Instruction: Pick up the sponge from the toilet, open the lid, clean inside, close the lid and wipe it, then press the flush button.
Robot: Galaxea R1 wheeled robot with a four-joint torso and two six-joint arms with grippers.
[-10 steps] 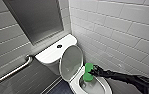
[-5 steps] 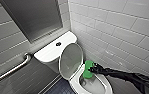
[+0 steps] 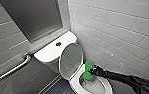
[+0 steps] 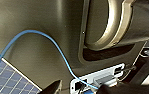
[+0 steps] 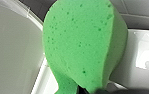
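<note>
The right gripper (image 3: 93,71), fingers pinching the one green sponge (image 3: 89,67), holds it over the single toilet (image 3: 49,52), lid raised, one flush button (image 3: 58,44) on its tank.

The sponge (image 3: 88,70) is bright green, speckled with small darker green pores. The toilet (image 3: 51,52) is glossy white, with a dark flush button (image 3: 58,44) on its tank and a pale grey cast on the lid (image 3: 71,58). The wall tiles (image 3: 120,27) are whitish grey in a brick pattern with light joints, the grab rail (image 3: 11,71) is silvery, the right arm (image 3: 122,77) is black, the floor (image 4: 5,77) is dark blue with a grid of pale lines, and the cable (image 4: 53,43) is light blue.
</note>
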